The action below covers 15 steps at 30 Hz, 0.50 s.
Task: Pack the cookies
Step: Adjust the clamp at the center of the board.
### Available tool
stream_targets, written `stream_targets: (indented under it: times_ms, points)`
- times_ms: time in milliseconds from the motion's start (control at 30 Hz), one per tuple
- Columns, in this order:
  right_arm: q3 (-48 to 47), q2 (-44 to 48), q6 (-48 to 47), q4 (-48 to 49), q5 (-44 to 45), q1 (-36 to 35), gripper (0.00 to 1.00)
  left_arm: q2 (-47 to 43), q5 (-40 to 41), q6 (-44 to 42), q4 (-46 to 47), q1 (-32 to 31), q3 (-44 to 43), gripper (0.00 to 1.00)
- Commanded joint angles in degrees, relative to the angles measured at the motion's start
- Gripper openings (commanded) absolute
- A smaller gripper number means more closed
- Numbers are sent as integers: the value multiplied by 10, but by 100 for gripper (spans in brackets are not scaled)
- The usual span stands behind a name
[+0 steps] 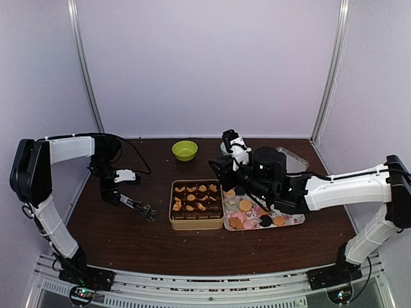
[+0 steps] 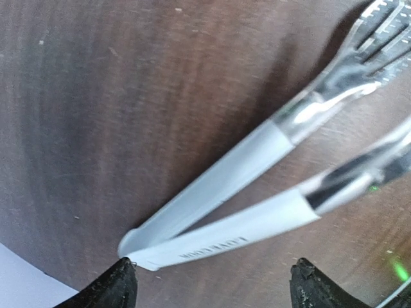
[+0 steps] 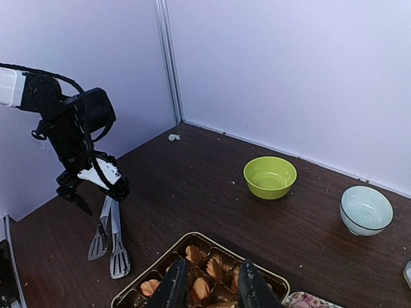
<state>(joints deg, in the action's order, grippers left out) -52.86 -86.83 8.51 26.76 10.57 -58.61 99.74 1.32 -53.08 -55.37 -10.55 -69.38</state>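
**Inspector:** Since many cups of the tin (image 1: pixel 196 223) hold cookies (image 1: pixel 192 206), what remains?

**Assistant:** More cookies on the floral plate (image 1: pixel 296 221), right. Left gripper (image 2: pixel 215 285) gapes over the tongs (image 1: pixel 142 210), unclamped. Right gripper (image 3: pixel 212 282) is above the tin, jaws slightly apart, load indiscernible.

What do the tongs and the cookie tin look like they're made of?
Tongs: metal, probably steel; mirror-bright toward the slotted heads, matte grey and lettered near the hinge. Tin: tan with a dull sheen, either thin metal or card; the pictures don't settle which.

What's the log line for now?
left gripper open at tongs | right gripper open over tin | some cookies on tray
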Motion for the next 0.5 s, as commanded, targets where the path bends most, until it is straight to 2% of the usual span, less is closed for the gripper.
stream_targets:
  times_ms: [0, 200, 333, 467]
  points:
    - [6, 19, 12, 2, 11, 3, 27, -4, 37, -40, 101, 3, 33, 84]
    - [5, 22, 14, 0, 16, 3, 26, -23, 53, -27, 210, -4, 103, 75]
    - [2, 21, 15, -2, 18, 3, 24, -66, 70, -21, 300, -15, 161, 73]
    - [-6, 17, 16, -4, 17, 3, 23, -105, 66, -8, 349, -15, 188, 69]
